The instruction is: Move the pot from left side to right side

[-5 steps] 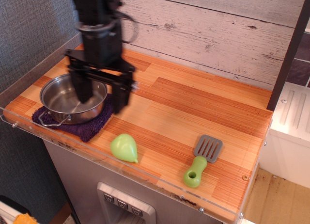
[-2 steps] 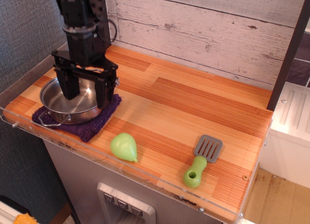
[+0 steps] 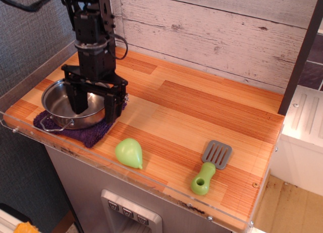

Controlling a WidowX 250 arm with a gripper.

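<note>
- While its two black fingers are standing spread apart, the black robot gripper is straddling the right rim of the shallow round shiny stainless-steel pot, with one finger reaching down inside the bowl and the other hanging just outside the wall; whether either is touching the metal cannot be told.
- Directly under and to the left of the gripper, the pot is sitting on a dark purple knitted cloth, and its thin wire loop handle is pointing toward the front left.
- Below the gripper, toward the front edge, a light green pear-shaped toy is lying near the cloth without touching it.
- Well to the right of the gripper, a spatula with a grey slotted blade and green handle is lying flat.
- Everything is resting on the striped orange wooden countertop, which is stretching away to the gripper's right.
</note>
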